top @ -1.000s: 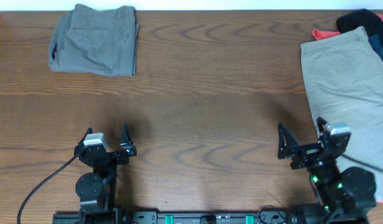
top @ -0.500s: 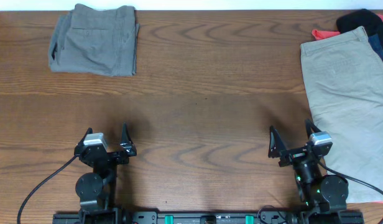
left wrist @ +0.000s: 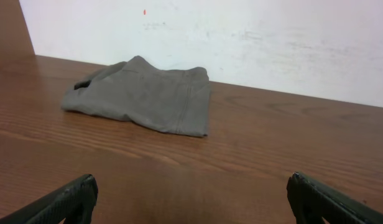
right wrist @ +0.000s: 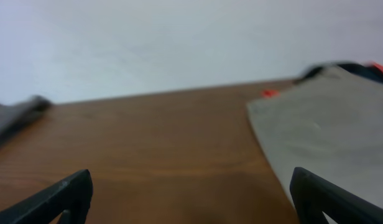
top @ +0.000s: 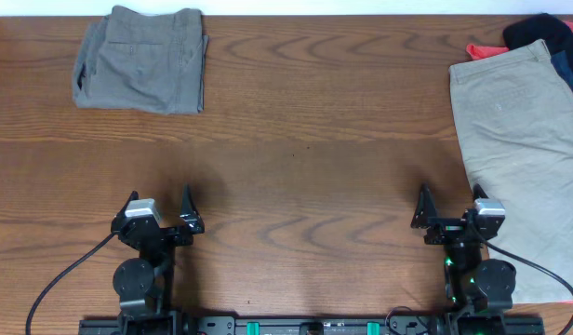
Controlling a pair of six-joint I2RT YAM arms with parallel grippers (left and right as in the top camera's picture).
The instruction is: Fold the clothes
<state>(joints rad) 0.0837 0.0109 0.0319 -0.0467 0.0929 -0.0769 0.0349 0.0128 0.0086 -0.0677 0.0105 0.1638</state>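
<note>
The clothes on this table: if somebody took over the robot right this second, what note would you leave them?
Left gripper: jaws open, holding nothing, raised at the near edge of the table.
Right gripper: jaws open, holding nothing, near edge, just beside the tan shorts.
Done, by the look of it: the grey-green shorts lie folded in the far left corner.
Left to do: the tan shorts lie spread flat along the right side, unfolded. A red piece and a dark piece peek out from behind them at the far right corner, also unfolded.
</note>
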